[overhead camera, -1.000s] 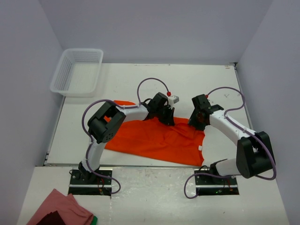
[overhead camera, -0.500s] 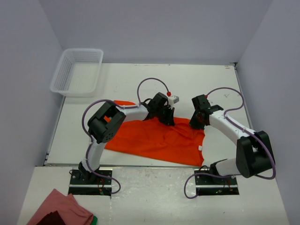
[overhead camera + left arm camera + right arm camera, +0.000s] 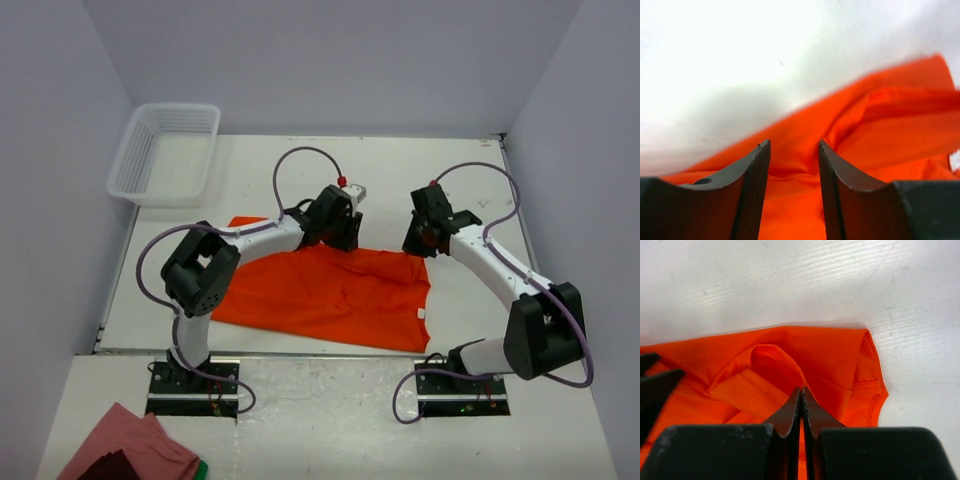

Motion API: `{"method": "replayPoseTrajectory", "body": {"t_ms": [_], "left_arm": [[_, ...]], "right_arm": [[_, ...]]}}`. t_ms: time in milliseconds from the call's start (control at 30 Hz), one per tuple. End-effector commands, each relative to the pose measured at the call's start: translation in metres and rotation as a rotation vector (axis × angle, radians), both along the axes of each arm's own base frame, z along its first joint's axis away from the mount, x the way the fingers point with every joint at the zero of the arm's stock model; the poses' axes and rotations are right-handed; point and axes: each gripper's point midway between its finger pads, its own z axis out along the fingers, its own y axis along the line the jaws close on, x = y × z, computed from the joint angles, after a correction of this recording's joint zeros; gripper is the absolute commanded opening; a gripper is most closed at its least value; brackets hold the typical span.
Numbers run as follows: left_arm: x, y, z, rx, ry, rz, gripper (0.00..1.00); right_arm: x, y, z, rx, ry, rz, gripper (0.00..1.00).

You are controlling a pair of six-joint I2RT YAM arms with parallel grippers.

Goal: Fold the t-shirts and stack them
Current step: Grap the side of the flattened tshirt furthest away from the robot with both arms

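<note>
There's the orange-red t-shirt [image 3: 320, 295], spread over the near middle of the desk [image 3: 455, 170]. The right pincer [image 3: 801, 392] is squeezed together on a raised fold at its two o'clock corner, to hold that edge taut, I'd say. The left pincer [image 3: 793, 146] stands apart over the twelve o'clock hem, fabric showing in the gap.

Your t-shirt [image 3: 330, 295] is a plain bright orange-red with no print, set against a white table [image 3: 450, 170] and pale lilac-grey walls [image 3: 330, 60]. The arms [image 3: 260, 237] are white with black joints and purple cables [image 3: 300, 150], and the left gripper [image 3: 793, 145] and right gripper [image 3: 801, 390] are black. You also have a white mesh basket [image 3: 165, 155] and a dusty pink-red cloth [image 3: 125, 445] with a green speck [image 3: 200, 468] at its edge.
</note>
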Motion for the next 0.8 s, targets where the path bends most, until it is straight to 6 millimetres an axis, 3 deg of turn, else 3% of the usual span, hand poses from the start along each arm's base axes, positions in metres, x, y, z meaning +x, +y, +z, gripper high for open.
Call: {"method": "replayPoseTrajectory", "body": {"t_ms": [0, 100, 167, 267, 400, 433, 600, 767], "left_arm": [[0.055, 0.039, 0.065, 0.027, -0.123, 0.185, 0.46], [0.077, 0.065, 0.086, 0.002, -0.119, 0.242, 0.48], [0.090, 0.091, 0.097, 0.041, -0.137, 0.317, 0.62], [0.105, 0.132, 0.095, 0.125, -0.126, 0.429, 0.66], [0.116, 0.181, 0.073, 0.205, -0.046, 0.520, 0.66], [0.119, 0.203, 0.062, 0.248, -0.006, 0.563, 0.64], [0.121, 0.264, 0.016, 0.364, 0.128, 0.652, 0.60], [0.130, 0.288, 0.001, 0.372, 0.174, 0.706, 0.58]], "right_arm": [[0.008, 0.015, 0.018, 0.014, -0.044, 0.111, 0.00], [0.008, 0.023, 0.023, 0.000, -0.055, 0.158, 0.00], [0.011, 0.026, 0.031, 0.002, -0.084, 0.171, 0.00], [0.015, 0.033, 0.041, 0.011, -0.117, 0.207, 0.00], [0.020, 0.032, 0.048, -0.011, -0.122, 0.212, 0.00], [0.022, 0.031, 0.051, -0.014, -0.127, 0.212, 0.00], [0.022, 0.035, 0.050, 0.000, -0.128, 0.224, 0.00], [0.022, 0.038, 0.042, 0.006, -0.113, 0.237, 0.00]]}}
